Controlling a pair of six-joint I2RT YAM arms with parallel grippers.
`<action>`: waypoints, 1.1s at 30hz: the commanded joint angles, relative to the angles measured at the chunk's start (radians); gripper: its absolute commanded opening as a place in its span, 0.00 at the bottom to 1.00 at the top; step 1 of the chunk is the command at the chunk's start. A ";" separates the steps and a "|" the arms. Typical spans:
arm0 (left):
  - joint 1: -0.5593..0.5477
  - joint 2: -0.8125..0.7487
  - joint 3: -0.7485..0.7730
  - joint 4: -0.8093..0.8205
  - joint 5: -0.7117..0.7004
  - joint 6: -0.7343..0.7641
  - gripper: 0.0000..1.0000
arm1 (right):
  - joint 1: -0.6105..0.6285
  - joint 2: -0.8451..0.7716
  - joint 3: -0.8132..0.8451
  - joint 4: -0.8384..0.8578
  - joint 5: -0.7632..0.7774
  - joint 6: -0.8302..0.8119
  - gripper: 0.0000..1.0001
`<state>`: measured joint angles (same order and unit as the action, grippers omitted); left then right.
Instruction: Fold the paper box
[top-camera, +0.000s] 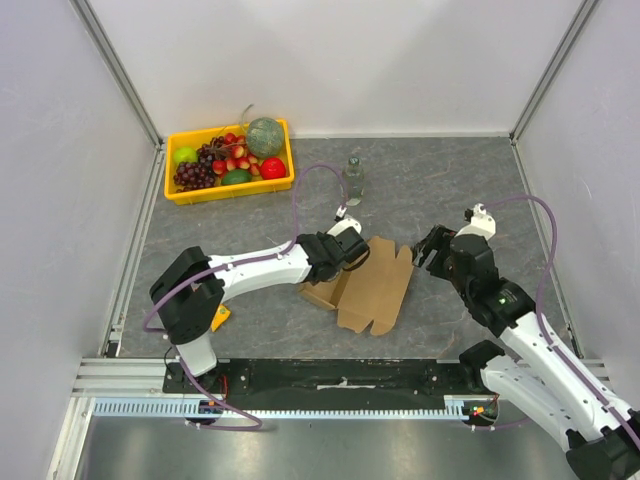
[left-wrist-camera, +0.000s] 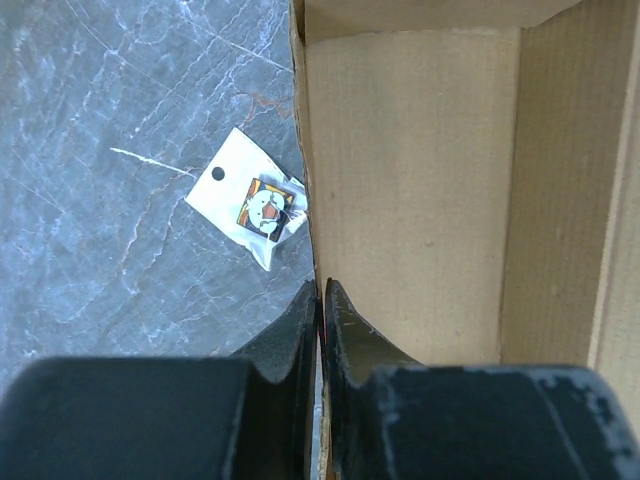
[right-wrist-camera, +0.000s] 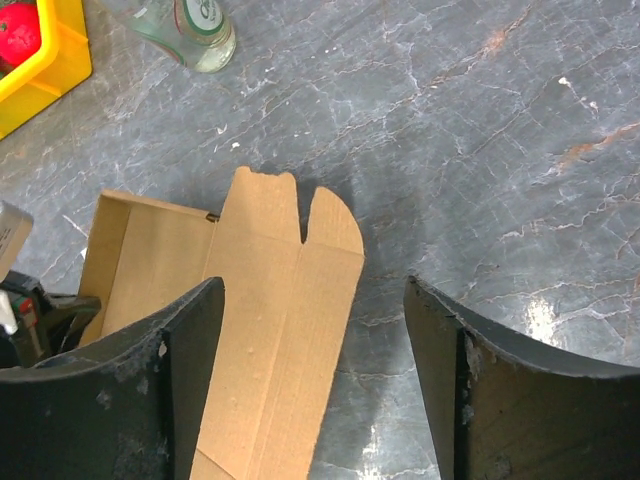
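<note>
Left end effector (top-camera: 350, 250) pinches the box's (top-camera: 375, 285) raised wall, fingers nearly together (only its wrist view shows a white packet (left-wrist-camera: 255, 205) lying just beside). That arm reaches low from the near left corner. Right end effector (top-camera: 432, 250) gapes wide, empty, beside the box, which sits midway across the grey-veined table (top-camera: 450, 190).

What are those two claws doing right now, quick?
Left claw: closed, pinching a side wall of the paper box.
Right claw: open, holding nothing.
</note>
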<state>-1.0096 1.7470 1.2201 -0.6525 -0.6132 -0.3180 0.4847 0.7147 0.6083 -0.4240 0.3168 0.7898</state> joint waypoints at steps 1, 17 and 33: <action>0.029 -0.044 -0.037 0.091 0.085 -0.039 0.11 | -0.006 -0.020 0.065 -0.074 -0.047 0.017 0.81; 0.046 -0.034 -0.080 0.157 0.159 -0.079 0.11 | -0.006 -0.066 -0.096 -0.004 -0.217 0.150 0.78; 0.046 -0.044 -0.099 0.185 0.216 -0.104 0.17 | -0.006 0.003 -0.157 0.176 -0.386 0.207 0.46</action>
<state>-0.9653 1.7382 1.1210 -0.5125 -0.4236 -0.3790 0.4805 0.7197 0.4461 -0.3195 -0.0200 0.9783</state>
